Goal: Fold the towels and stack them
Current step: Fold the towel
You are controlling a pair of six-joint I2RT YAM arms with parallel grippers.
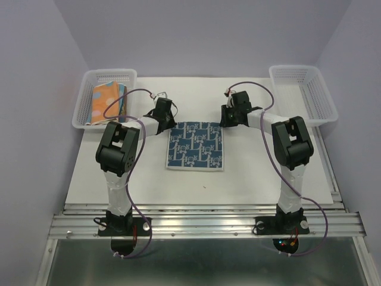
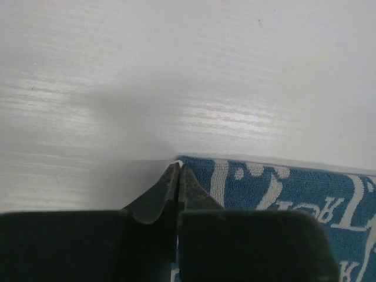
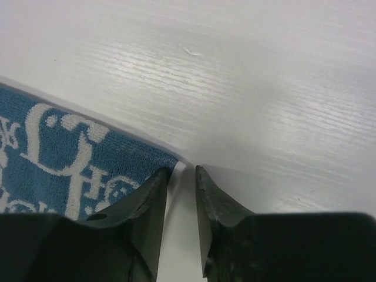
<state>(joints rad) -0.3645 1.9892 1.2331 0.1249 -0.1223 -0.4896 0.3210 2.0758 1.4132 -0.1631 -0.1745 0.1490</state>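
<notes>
Here, left gripper [image 2: 178, 168] pinching towel [image 2: 294, 191], right gripper [image 3: 185, 172] ajar

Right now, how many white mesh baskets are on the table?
2. The left basket sits at the table's far-left corner and holds folded towels. The right basket sits at the far-right corner. No other basket shows, and none seems hidden.

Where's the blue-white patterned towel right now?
In the top view the blue-white patterned towel lies flat in the middle of the table, between the two arms, its far corners at the left gripper and right gripper.
</notes>
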